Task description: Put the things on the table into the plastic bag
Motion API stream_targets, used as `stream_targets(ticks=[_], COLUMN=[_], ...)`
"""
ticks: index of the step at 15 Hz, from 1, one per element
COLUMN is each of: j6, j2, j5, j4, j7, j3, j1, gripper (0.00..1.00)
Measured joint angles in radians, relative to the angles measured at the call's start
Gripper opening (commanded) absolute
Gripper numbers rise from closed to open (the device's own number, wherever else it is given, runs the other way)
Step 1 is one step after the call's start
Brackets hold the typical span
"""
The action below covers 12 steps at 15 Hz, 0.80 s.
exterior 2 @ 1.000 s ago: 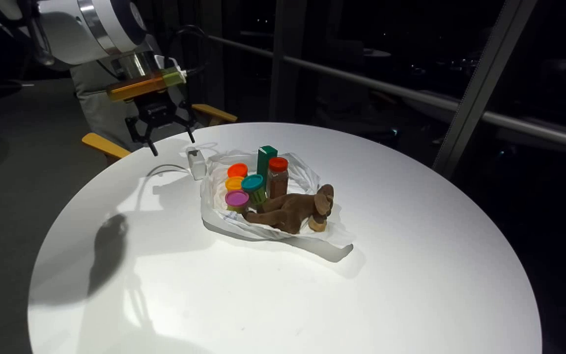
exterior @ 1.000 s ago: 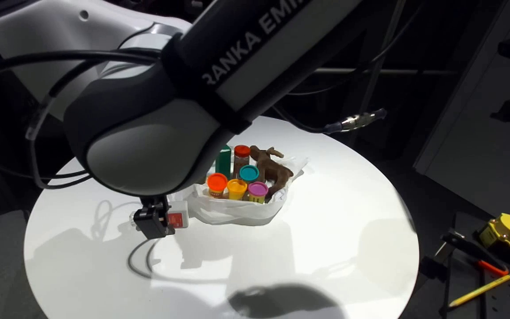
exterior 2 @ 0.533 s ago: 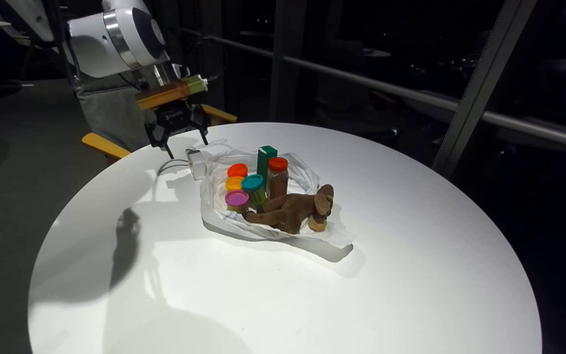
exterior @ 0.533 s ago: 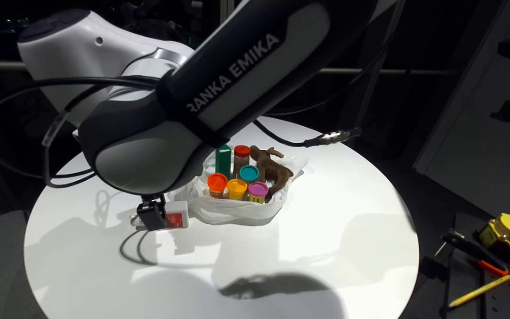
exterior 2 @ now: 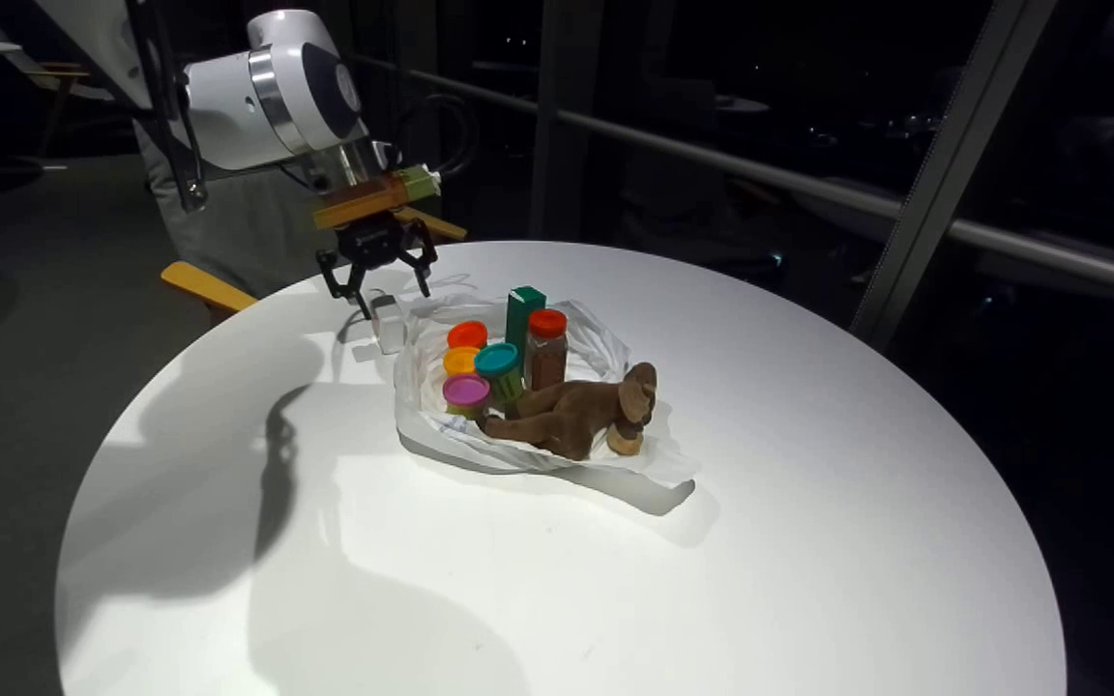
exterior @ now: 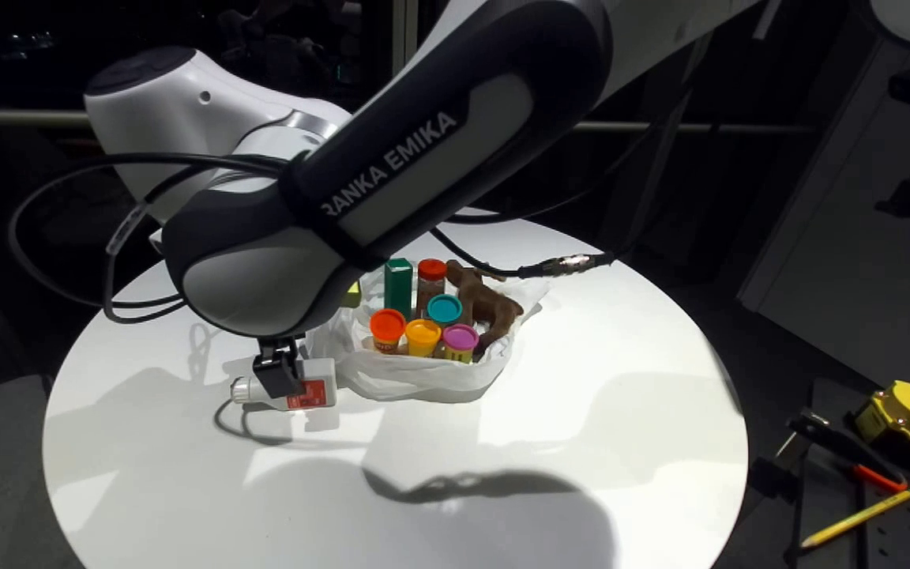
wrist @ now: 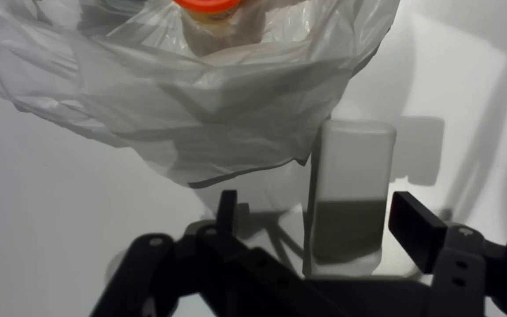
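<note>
Bottle (wrist: 352, 189), on its side on the table (exterior 2: 712, 580), lies unheld between fingers (wrist: 416, 233) spread wide, nearer the right-hand one in the wrist view. I'd ease the gripper (exterior 2: 396, 304) that way to centre it, lower straight down and close gently, minding that the left-hand finger doesn't catch the bag (exterior: 415, 381), whose edge is just beside the bottle's base. In an exterior view, cups (exterior 2: 499, 361), box (exterior 2: 524, 319), jar (exterior 2: 547, 358) and toy (exterior 2: 571, 416) fill much of the bag; once over the rim, the far right looks roomiest for setting it down.
</note>
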Motion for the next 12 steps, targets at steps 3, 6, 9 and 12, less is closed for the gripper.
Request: stream_targets(ticks=[3,6,9,12], j6=[-0.009,-0.020,-0.031,-0.052], j2=[0.018,0.024,0.022,0.000], j5=[0.008,0.008,0.008,0.010], j4=[0.025,0.033,0.033,0.033], j7=[-0.012,-0.013,-0.011,0.007], j3=[0.001,0.002,0.002,0.002], j1=[0.000,0.002,0.007,0.014], gripper=[0.34,0.12,0.10,0.10])
